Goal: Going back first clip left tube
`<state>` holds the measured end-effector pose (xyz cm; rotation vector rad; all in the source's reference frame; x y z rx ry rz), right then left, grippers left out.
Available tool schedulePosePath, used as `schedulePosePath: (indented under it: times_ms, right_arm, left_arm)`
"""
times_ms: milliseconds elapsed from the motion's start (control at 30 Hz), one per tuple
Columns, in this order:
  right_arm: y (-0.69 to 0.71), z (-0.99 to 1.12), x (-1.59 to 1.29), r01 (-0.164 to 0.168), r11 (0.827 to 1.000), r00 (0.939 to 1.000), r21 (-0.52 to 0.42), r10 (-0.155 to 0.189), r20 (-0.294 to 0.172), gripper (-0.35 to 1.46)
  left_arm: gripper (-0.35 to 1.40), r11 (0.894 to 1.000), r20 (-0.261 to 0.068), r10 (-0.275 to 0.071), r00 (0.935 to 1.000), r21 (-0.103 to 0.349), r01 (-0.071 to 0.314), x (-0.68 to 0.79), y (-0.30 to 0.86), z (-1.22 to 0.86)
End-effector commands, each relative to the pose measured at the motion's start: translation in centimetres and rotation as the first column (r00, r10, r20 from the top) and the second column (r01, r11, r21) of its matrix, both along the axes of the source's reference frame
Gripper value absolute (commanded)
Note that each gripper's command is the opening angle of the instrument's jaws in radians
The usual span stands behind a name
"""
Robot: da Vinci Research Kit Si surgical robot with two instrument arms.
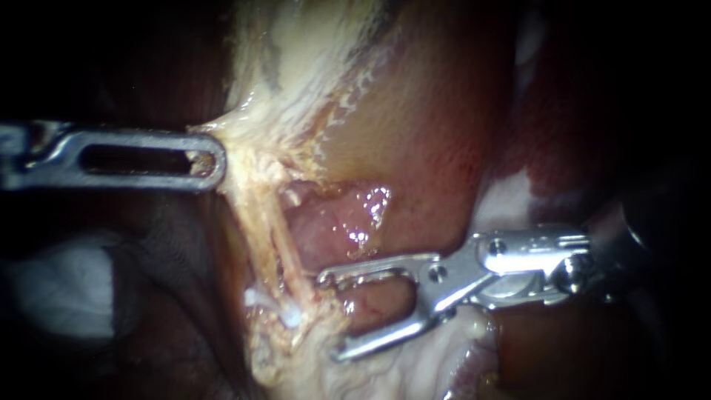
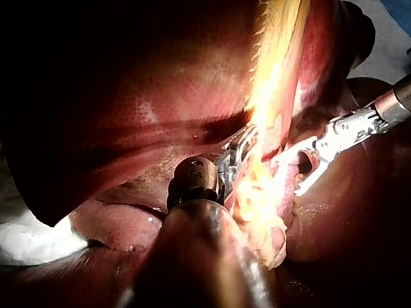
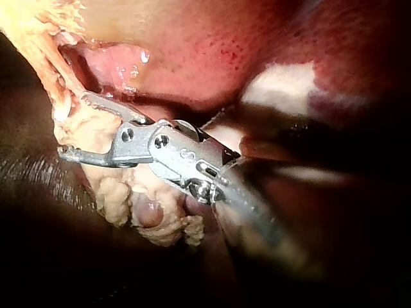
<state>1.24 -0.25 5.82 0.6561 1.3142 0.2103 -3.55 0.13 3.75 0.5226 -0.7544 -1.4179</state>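
Note:
My left instrument (image 1: 211,159) comes in level from the left. Its slotted jaws are shut on the pale tissue edge (image 1: 237,141) of the gallbladder (image 1: 415,111) and pull it into a tent. A thin pale tube (image 1: 285,248) runs down from there into fatty tissue. A small white piece (image 1: 291,317), possibly a clip, sits on the tube's lower end. My right instrument (image 1: 331,317) stands just right of that spot, jaws wide open and empty, tips close to the tube. In the right wrist view its open jaws (image 3: 72,125) lie against fatty tissue (image 3: 115,186). The left wrist view shows both instruments (image 2: 237,154) (image 2: 314,173).
Dark liver (image 1: 170,311) fills the lower left, with white gauze (image 1: 59,289) beside it. Glistening pink tissue (image 1: 348,222) lies behind the tube, above my right instrument's upper jaw. A pale patch (image 1: 511,196) shows on the red tissue at the right.

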Motion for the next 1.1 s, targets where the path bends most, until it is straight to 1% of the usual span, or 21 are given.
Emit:
schedulePosePath:
  times_ms: [33, 100, 167, 300, 400, 500, 667, 833, 933, 1033, 1100]
  right_arm:
    - [0.03, -0.02, -0.05, -0.005, 1.000, 1.0000, -0.017, 0.005, 0.002, 0.60]
    - [0.09, -0.07, -0.19, -0.016, 0.998, 0.9998, -0.057, 0.017, 0.007, 0.60]
    - [0.15, -0.12, -0.30, -0.020, 0.995, 0.9998, -0.097, 0.020, 0.006, 0.60]
    - [0.32, -0.25, -0.56, -0.037, 0.987, 0.9993, -0.153, 0.038, 0.004, 0.60]
    - [0.40, -0.35, -0.72, -0.048, 0.984, 0.9988, -0.171, 0.049, -0.001, 0.60]
    - [0.43, -0.46, -0.87, -0.048, 0.983, 0.9988, -0.177, 0.050, 0.002, 0.60]
    - [0.46, -0.60, -1.00, -0.042, 0.981, 0.9991, -0.188, 0.042, -0.005, 0.60]
    - [0.45, -0.65, -1.03, -0.039, 0.979, 0.9992, -0.199, 0.038, -0.009, 0.60]
    - [0.45, -0.64, -1.03, -0.039, 0.979, 0.9992, -0.199, 0.039, -0.008, 0.60]
    - [0.45, -0.64, -1.03, -0.039, 0.979, 0.9992, -0.199, 0.039, -0.008, 0.60]
    - [0.45, -0.64, -1.02, -0.040, 0.979, 0.9992, -0.199, 0.039, -0.008, 0.60]
  left_arm:
    - [-0.35, 1.000, 0.000, 0.000, 1.0000, 0.000, 0.000, 0.00, -0.01, 0.01]
    - [-0.35, 1.000, 0.000, 0.000, 1.0000, -0.001, 0.000, 0.00, -0.01, 0.01]
    - [-0.35, 1.000, 0.000, 0.000, 1.0000, -0.001, 0.000, 0.00, -0.01, 0.01]
    - [-0.35, 1.000, 0.000, 0.000, 1.0000, -0.001, 0.000, -0.01, -0.01, 0.01]
    - [-0.35, 1.000, -0.001, -0.001, 1.0000, -0.001, 0.001, -0.02, -0.01, 0.02]
    - [-0.35, 1.000, -0.001, -0.001, 1.0000, -0.003, 0.001, -0.02, -0.02, 0.04]
    - [-0.35, 1.000, -0.006, -0.002, 1.0000, -0.005, 0.002, -0.05, -0.04, 0.09]
    - [-0.35, 1.000, -0.004, -0.005, 1.0000, 0.003, 0.005, -0.08, -0.05, 0.19]
    - [-0.35, 1.000, -0.006, -0.004, 1.0000, 0.006, 0.004, -0.15, -0.11, 0.33]
    - [-0.35, 1.000, -0.001, -0.005, 1.0000, 0.007, 0.005, -0.25, -0.16, 0.50]
    - [-0.35, 1.000, 0.002, -0.007, 1.0000, 0.007, 0.007, -0.34, -0.21, 0.64]
